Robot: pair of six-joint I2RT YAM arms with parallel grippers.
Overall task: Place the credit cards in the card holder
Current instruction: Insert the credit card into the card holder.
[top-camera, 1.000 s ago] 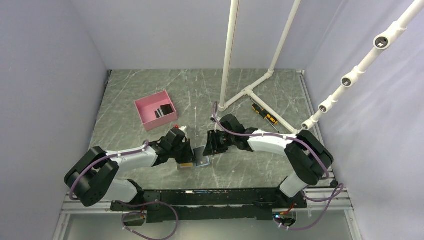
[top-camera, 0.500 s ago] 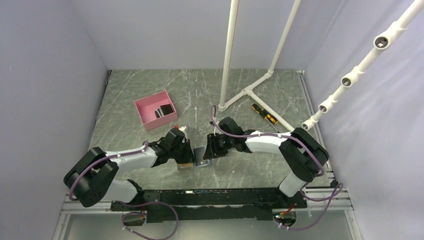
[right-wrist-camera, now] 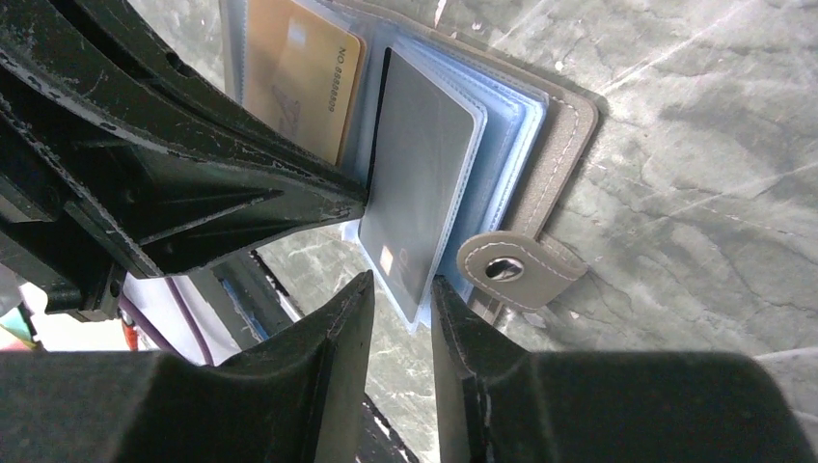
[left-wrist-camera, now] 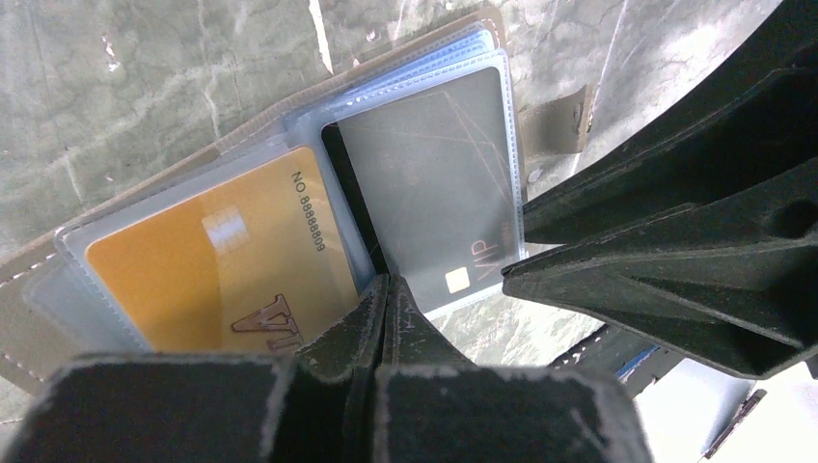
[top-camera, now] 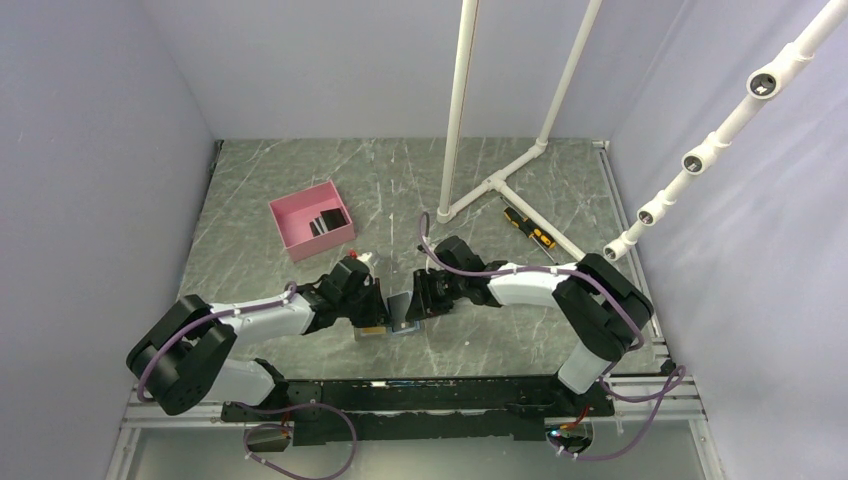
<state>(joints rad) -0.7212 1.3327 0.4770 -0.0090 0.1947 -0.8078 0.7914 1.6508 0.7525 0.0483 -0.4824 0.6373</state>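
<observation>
orange card (left-wrist-camera: 193, 270) in card holder (left-wrist-camera: 19, 309) (bottom edge behind left fingers (left-wrist-camera: 417, 340))

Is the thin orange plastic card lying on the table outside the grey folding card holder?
No, the thin orange plastic card sits inside a clear sleeve of the open grey card holder.

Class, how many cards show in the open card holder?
2: an orange card in one sleeve of the card holder, a grey card in the next. Others may be hidden.
</observation>
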